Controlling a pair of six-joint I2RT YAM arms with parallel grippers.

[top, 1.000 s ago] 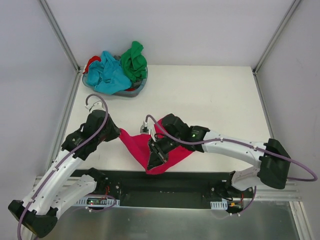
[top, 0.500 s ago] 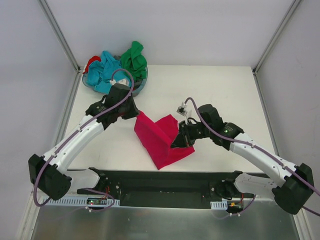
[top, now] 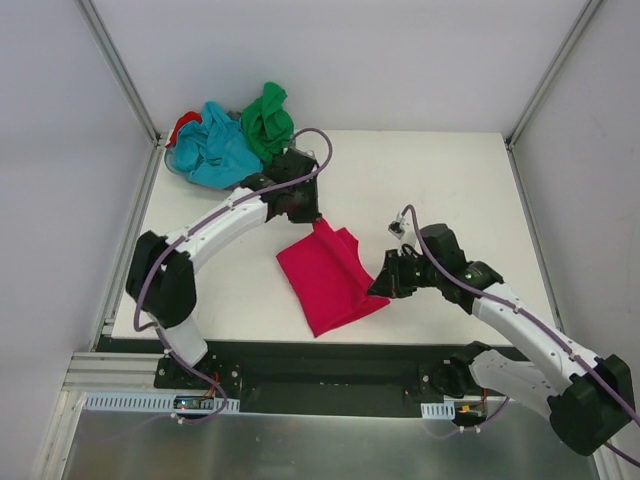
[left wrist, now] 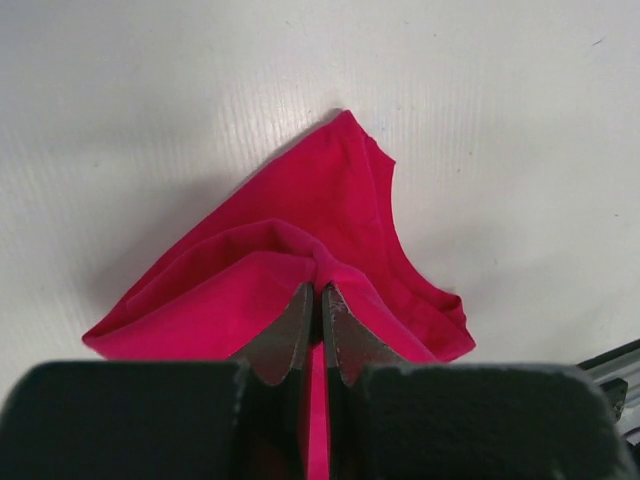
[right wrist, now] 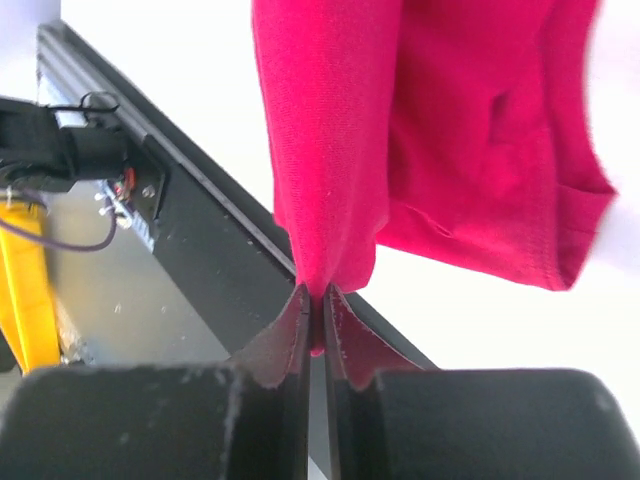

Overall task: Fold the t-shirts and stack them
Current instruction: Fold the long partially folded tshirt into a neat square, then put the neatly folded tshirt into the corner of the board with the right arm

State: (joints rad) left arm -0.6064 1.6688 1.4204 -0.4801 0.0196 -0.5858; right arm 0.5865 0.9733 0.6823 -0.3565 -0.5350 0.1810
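The crimson-pink t-shirt (top: 325,275) lies partly folded arms-side of the grey basket (top: 171,158). The left gripper (left wrist: 320,290) is clamped on its basket-side corner and the right gripper (right wrist: 320,292) on its opposite edge. The turquoise-blue t-shirt (top: 215,150), the green t-shirt (top: 265,118) and a sliver of the red t-shirt (top: 183,125) fill the basket, whose rim is partly hidden by the left arm (top: 215,225).

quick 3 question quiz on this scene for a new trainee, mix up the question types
1. True or false: the left gripper and the right gripper are each shut on the crimson t-shirt.
2. Where do the turquoise t-shirt and the green t-shirt sit?
A. At the far left corner of the table
B. At its near right corner
C. Under the crimson t-shirt
3. Short answer: in the top view, which gripper holds the end of the crimson t-shirt farther from the arm bases?

Key: 1 true; 2 A; 3 the left gripper.
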